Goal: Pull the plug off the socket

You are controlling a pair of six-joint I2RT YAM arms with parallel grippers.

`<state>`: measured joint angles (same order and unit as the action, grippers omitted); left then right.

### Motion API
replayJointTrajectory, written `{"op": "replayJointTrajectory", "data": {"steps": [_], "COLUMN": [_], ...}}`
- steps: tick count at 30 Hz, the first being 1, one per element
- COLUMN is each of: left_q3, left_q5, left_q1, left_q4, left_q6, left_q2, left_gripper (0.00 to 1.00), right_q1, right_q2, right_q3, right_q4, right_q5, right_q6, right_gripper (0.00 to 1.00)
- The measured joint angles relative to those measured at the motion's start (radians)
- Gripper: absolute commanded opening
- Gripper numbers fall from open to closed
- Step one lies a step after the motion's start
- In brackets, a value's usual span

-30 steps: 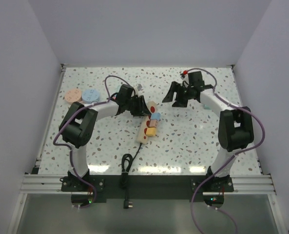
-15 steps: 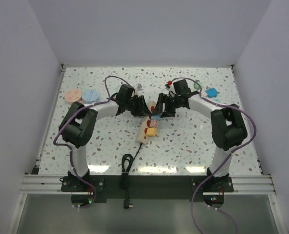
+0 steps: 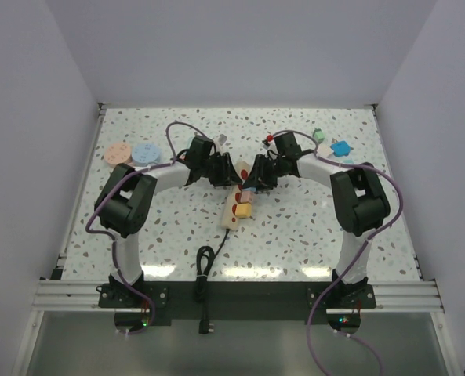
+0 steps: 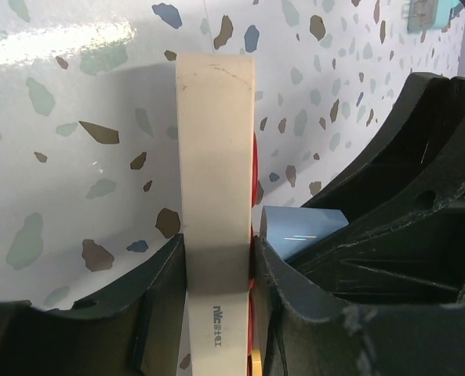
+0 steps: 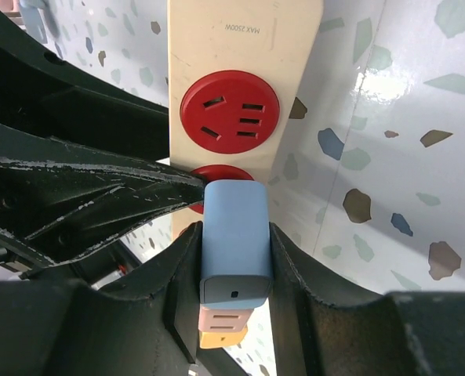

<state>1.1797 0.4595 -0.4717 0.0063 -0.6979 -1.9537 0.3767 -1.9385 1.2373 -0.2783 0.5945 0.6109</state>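
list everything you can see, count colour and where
pale plastic oblong power strip: 1, cream, red sockets, centre
blue block plug: 1, plugged into strip
pink block plug: 1, next along
yellow block plug: 1, nearer still
round discs: 2, orange, light blue, far left
small pieces: 4, green, cream, blue, light blue, far right
thin black cable: 1, strip's near end
speckled table: 1, white
left gripper: 1, black, clamps strip
right gripper: 1, black, clamps blue plug

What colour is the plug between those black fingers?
The plug is light blue, seen best in the right wrist view.
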Motion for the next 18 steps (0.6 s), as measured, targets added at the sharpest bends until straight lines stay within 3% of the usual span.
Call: {"op": "replayJointTrajectory", "data": {"steps": [5, 12, 18], "left_q3": [-0.022, -0.08, -0.085], "left_q5": [0.01, 0.049, 0.061], "left_q1": [0.006, 0.053, 0.065], "left_q4": [0.035, 0.099, 0.106], "left_q6": [-0.006, -0.03, -0.035], "left_q2": [0.0, 0.002, 0.003], "left_gripper": [0.0, 0.0, 0.0], "right_q1": [-0.004, -0.066, -0.133], "right_q2": [0.0, 0.002, 0.035], "right_q3": [0.033, 0.197, 0.227], "right_q4": [-0.074, -0.325, -0.325], "right_q5": [0.0, 0.082, 0.026], "right_q6": [-0.03, -0.206, -0.197], "right_gripper": [0.0, 0.0, 0.0]}}
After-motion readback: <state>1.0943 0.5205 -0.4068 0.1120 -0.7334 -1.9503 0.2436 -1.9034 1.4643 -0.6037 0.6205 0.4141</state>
